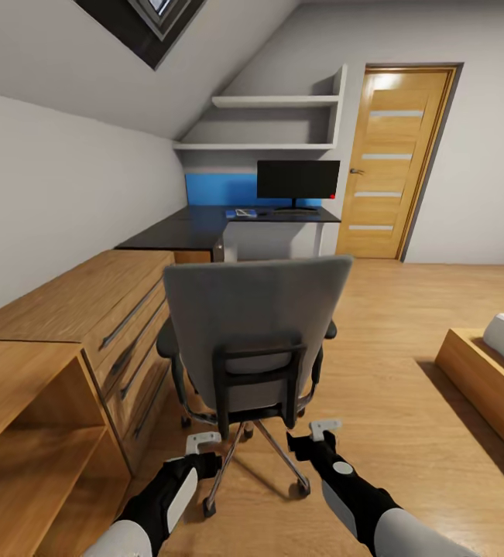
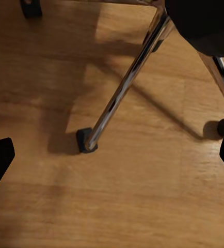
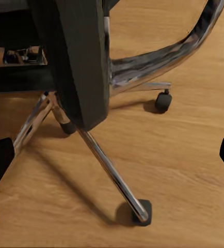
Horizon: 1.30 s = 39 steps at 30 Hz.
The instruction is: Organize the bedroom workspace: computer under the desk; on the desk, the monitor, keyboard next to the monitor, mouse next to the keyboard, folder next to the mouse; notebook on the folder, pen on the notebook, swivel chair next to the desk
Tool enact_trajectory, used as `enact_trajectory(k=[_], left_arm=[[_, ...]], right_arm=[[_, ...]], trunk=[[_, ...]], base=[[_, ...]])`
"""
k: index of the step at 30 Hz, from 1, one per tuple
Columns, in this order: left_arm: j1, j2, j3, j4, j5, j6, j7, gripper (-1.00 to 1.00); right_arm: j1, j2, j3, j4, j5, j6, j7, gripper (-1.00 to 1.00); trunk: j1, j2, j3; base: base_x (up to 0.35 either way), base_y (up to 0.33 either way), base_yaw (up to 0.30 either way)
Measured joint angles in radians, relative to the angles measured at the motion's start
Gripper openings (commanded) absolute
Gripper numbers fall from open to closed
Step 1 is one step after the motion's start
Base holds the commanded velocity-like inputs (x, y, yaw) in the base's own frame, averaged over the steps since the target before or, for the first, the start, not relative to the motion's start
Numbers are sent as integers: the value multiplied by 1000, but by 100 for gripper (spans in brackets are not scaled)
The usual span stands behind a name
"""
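The swivel chair (image 1: 255,325) stands close in front of me with its grey back toward me, so its seat and the folder are hidden. My left gripper (image 1: 204,444) and right gripper (image 1: 325,428) hang low behind its chrome star base (image 1: 263,445), both open and empty. In the left wrist view the left gripper (image 2: 112,160) is above a chrome leg (image 2: 120,95) and castor. In the right wrist view the right gripper (image 3: 112,155) faces the black back support (image 3: 78,62). Far off, the monitor (image 1: 298,180) stands on the black desk (image 1: 182,228), with a small blue flat item (image 1: 240,213) beside it.
A light wooden chest of drawers (image 1: 120,309) and an open wooden shelf unit (image 1: 27,441) line the left wall. A bed (image 1: 499,363) on a wooden frame is at the right. A wooden door (image 1: 391,162) is beyond the desk. Wooden floor lies open to the chair's right.
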Motion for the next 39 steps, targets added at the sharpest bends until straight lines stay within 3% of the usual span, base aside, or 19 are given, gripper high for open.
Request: enact_trajectory(k=[5, 13, 15, 17, 23, 28, 30, 39], left_arm=[[-7, 0, -1, 8, -2, -34, -2, 100], [-9, 0, -3, 70, -5, -208, -2, 100], [-9, 0, -10, 80, -6, -238, -3, 100], [-9, 0, -43, 91, -6, -260, -4, 100], [-9, 0, -80, 108, -6, -275, -3, 100], [-9, 0, -83, 110, -6, -278, -2, 100], [-9, 0, -83, 110, -6, -278, -2, 100], [-9, 0, -83, 110, -6, -279, -3, 100]], right_arm=[[-5, -1, -1, -1, 1, 13, 29, 100], [-6, -1, 1, 2, 2, 15, 35, 100], [-6, -1, 1, 3, 2, 13, 36, 100], [-6, -2, 2, 3, 2, 12, 36, 100], [-6, -4, 0, 1, 2, -13, 36, 100], [-3, -6, 0, -4, 1, -144, 33, 100], [-2, -4, 0, -7, 0, -160, 31, 100], [-2, -3, 0, -5, 1, -167, 29, 100]], trunk=[[19, -35, -16], [50, -91, -41], [58, -105, -47], [65, -119, -53], [88, -161, -72], [107, -196, -88], [115, -210, -94], [150, -273, -122]], base=[[0, 0, 0], [0, 0, 0], [0, 0, 0], [0, 0, 0], [0, 0, 0], [0, 0, 0], [0, 0, 0], [0, 0, 0]])
